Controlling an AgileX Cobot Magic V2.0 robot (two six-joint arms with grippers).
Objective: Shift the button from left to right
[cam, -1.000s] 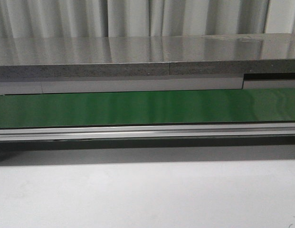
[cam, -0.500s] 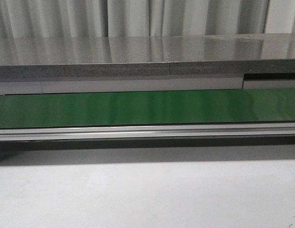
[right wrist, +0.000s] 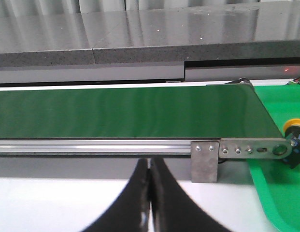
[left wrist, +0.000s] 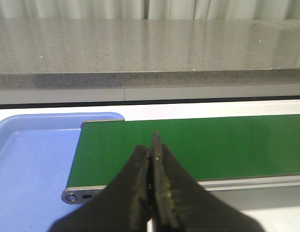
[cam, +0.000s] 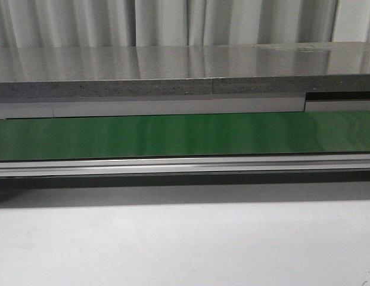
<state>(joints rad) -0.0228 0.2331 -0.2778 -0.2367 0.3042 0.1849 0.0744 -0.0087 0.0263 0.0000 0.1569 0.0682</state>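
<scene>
The button point(right wrist: 295, 137) shows only in the right wrist view, at the frame's edge: a yellow-orange round cap on a black body, lying in a green tray point(right wrist: 275, 193) beyond the belt's end. It is partly cut off. My right gripper point(right wrist: 149, 162) is shut and empty, in front of the conveyor rail, well away from the button. My left gripper point(left wrist: 151, 145) is shut and empty, over the near edge of the green conveyor belt point(left wrist: 198, 145) near its end. Neither gripper shows in the front view.
A green conveyor belt point(cam: 185, 134) with an aluminium rail point(cam: 185, 165) runs across the scene. A blue tray point(left wrist: 29, 169) lies at one end, the green tray at the other. A grey stone counter point(cam: 173, 71) stands behind. White table point(cam: 185, 244) lies in front.
</scene>
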